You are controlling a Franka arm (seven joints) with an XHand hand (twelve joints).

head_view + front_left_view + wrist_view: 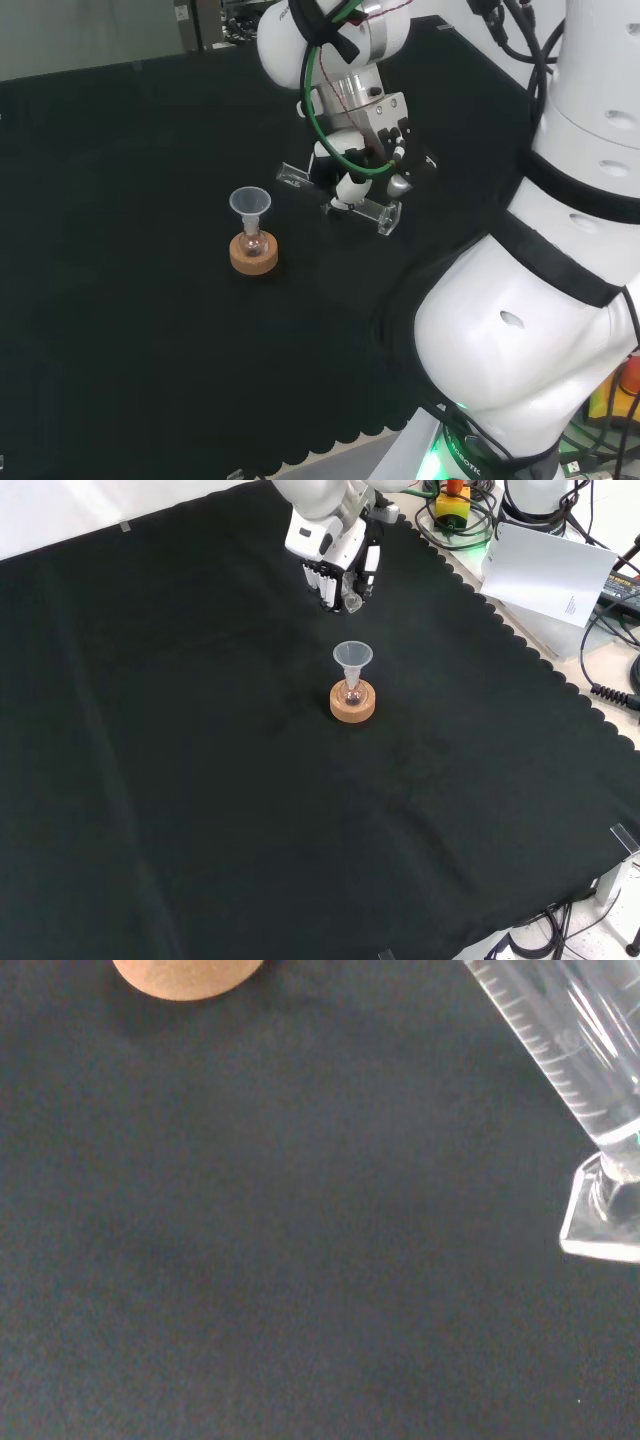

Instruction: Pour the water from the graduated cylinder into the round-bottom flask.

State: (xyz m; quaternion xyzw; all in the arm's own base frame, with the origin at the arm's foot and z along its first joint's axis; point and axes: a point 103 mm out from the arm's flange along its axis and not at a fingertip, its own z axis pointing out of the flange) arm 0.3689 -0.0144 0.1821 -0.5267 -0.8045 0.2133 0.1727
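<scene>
Front view, near to far. The black cloth on the bench [200,810] lies bare across the lower half of the frame. Just above frame centre a small clear round-bottom flask [352,694] sits upright in a tan cork ring stand [353,704], with a clear plastic funnel [352,658] seated in its neck. Contents of the flask cannot be made out. Beyond it, at upper centre, the black and white robot hand [340,565] hangs above the cloth, well apart from the funnel, fingers pointing down.

Head view. The cork ring stand [254,252], flask [252,238] and funnel [250,204] sit left of frame centre. To their right, at upper centre, the hand [365,165] has its fingers curled round a clear graduated cylinder with a flat clear foot [345,195]. The cylinder lies nearly horizontal in the grasp: its mouth end points left toward the funnel but stops short of it, and its foot sticks out to the right. The arm's white links [560,250] occupy the right of the frame.

Wrist view. The graduated cylinder [570,1055] runs diagonally at the right edge, scale marks visible, foot at lower right. The edge of the cork ring stand [185,975] shows at the top left. Water level in the cylinder cannot be read.
</scene>
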